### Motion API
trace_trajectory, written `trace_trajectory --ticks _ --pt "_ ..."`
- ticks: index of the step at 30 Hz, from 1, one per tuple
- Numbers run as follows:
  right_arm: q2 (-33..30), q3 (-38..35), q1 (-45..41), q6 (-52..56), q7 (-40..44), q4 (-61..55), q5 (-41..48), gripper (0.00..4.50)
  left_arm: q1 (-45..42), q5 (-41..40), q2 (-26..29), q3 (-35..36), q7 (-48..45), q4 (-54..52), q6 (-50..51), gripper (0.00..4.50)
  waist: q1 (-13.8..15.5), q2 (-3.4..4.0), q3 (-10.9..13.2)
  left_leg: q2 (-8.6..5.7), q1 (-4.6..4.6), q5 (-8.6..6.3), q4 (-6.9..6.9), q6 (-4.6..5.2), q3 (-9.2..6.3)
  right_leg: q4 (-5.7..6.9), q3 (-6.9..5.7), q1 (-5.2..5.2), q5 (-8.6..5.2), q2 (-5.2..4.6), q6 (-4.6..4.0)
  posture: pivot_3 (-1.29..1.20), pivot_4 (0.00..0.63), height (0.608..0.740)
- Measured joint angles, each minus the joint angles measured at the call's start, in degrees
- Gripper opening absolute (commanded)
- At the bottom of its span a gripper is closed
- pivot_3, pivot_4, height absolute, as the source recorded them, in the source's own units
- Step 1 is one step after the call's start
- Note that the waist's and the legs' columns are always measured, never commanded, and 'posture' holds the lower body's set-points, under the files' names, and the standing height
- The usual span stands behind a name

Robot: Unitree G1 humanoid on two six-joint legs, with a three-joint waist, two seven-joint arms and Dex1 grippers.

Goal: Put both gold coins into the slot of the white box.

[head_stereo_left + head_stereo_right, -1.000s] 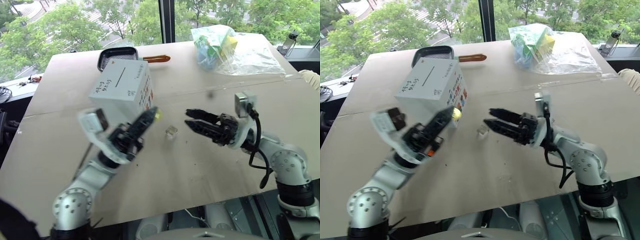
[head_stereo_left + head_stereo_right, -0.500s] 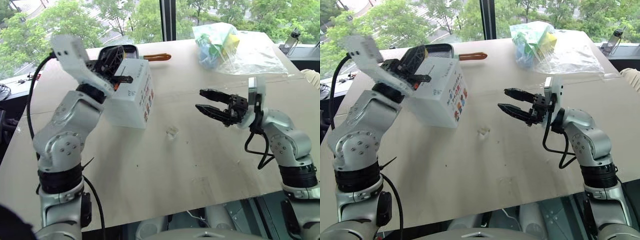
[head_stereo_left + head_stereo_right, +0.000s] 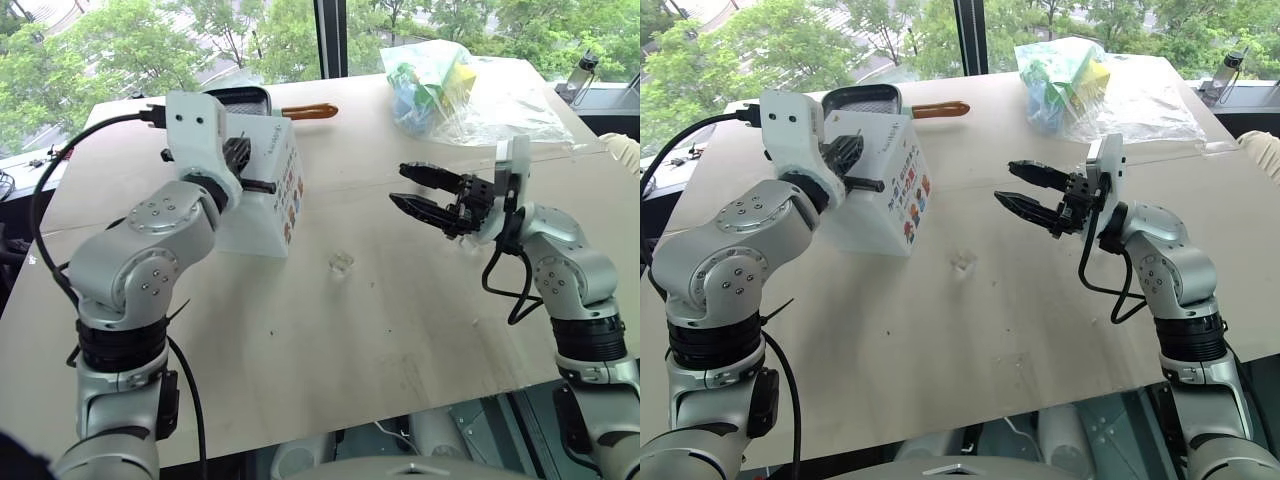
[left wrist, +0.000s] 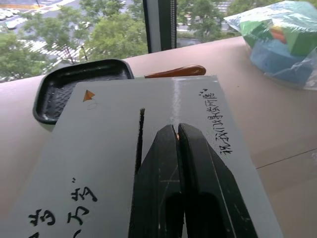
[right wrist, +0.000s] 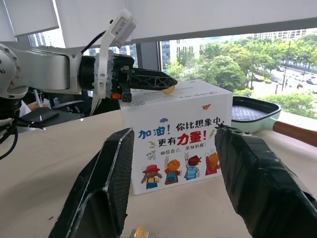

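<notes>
The left hand [image 4: 177, 130], two black fingers pressed together, pinches a small pale-gold coin [image 5: 169, 90] at its tips and hovers over the top of the large white cardboard box [image 3: 262, 200], just right of the dark slot line [image 4: 139, 139] drawn beside black handwriting. The box stands on the left part of the pale board surface [image 3: 350, 340], its side of colourful cartoon pictures facing right. Behind it, at the far edge, lies a black ridged pan with an orange handle [image 3: 305, 111]. The right hand [image 3: 408, 187] hangs above the surface to the right, fingers spread and holding nothing, pointing left toward the box. The second pale-gold coin [image 3: 342, 264] lies on the surface between the hands, nearer than the box. A clear plastic bag of coloured blocks [image 3: 440, 85] sits far right.
</notes>
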Motion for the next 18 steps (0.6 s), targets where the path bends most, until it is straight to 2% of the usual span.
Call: trace_trajectory --ticks 11,18 --pt "0.38 0.0 0.01 0.0 0.89 0.21 -0.1 2.77 -0.63 7.44 -0.67 0.98 -2.0 -0.67 5.18 0.0 -0.01 0.02 -0.02 0.0 0.05 0.0 0.08 -0.01 0.06 0.16 0.03 0.01 0.01 0.0 0.0 0.0 0.15 0.721" --pt "0.79 0.0 0.01 -0.01 0.98 0.24 -0.46 2.77 0.6 11.01 -2.44 1.99 -4.67 -1.19 4.91 0.0 -0.12 0.12 -0.13 0.0 0.12 0.0 0.09 -0.01 0.15 0.24 0.13 0.01 0.01 0.0 0.0 0.0 0.15 0.721"
